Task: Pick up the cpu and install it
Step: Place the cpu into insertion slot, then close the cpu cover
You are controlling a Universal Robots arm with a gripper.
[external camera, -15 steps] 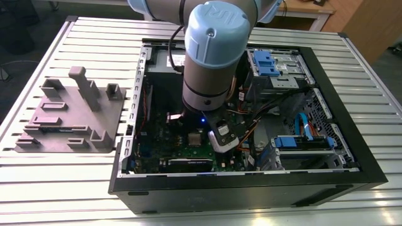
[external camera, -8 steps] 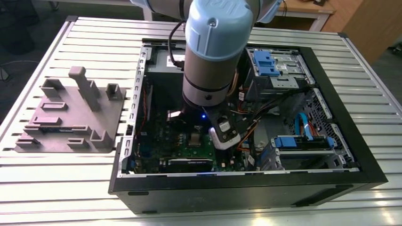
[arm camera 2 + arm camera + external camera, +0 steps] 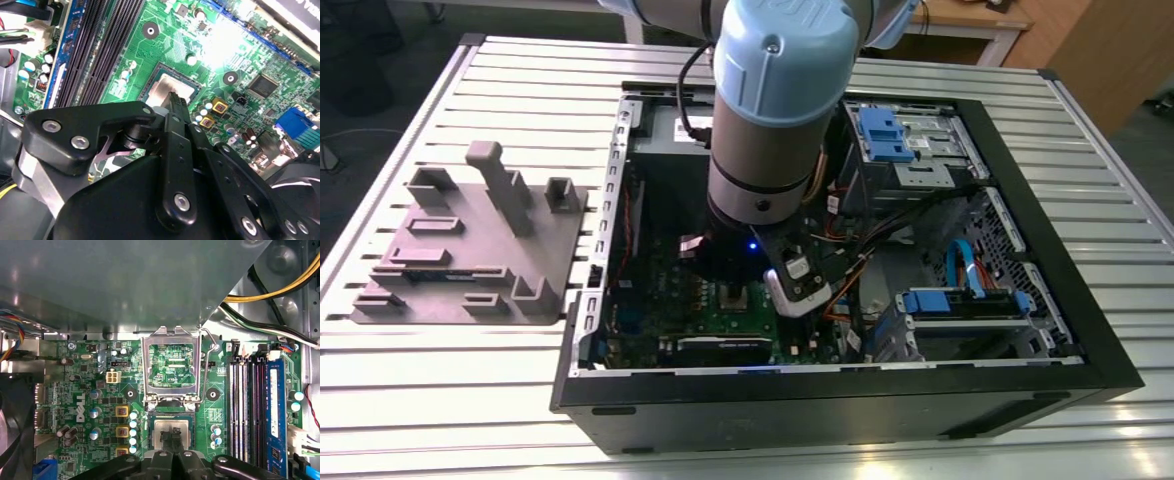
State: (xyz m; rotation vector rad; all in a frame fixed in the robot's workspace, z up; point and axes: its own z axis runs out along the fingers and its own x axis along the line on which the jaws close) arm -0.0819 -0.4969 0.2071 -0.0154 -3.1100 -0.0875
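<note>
Arm: one (image 3: 767, 130), reaching down from the far side into the open case (image 3: 854, 395).
Case: one, lying on its side on the slotted metal worktop (image 3: 440, 400), its open side up.
Tool: one (image 3: 172, 436), low over the motherboard (image 3: 80, 390). Its two black fingertips (image 3: 175, 99) stand together rather than spread, and they grip nothing.
Cpu: one (image 3: 186, 430), seated in the socket (image 3: 150, 435). Bare metal shows on either side of the tool's tips in the first wrist view.
Cpu contact: the tips sit over the middle of the metal top (image 3: 162, 90); I cannot tell whether they press on it or hang just clear.
Cpu orientation: it lies flat, silver-grey face up. Being square, it shows no long axis. Its edges run square with the socket's sides and parallel to the memory slots (image 3: 247, 405).
Load frame: one (image 3: 146, 367), hinged at the socket's edge and swung up and open, not over the chip.
Memory module: one, blue with a white label (image 3: 275, 410), standing in the outermost slot, well apart from the socket.
Yellow-topped square parts: three in a row (image 3: 121, 411), just beside the socket.
Blue drive brackets: two, one far (image 3: 883, 135) and one near (image 3: 945, 302), both toward the exterior view's right.
Grey fixture tray: one (image 3: 467, 255), on the worktop beside the case, at the exterior view's left.
</note>
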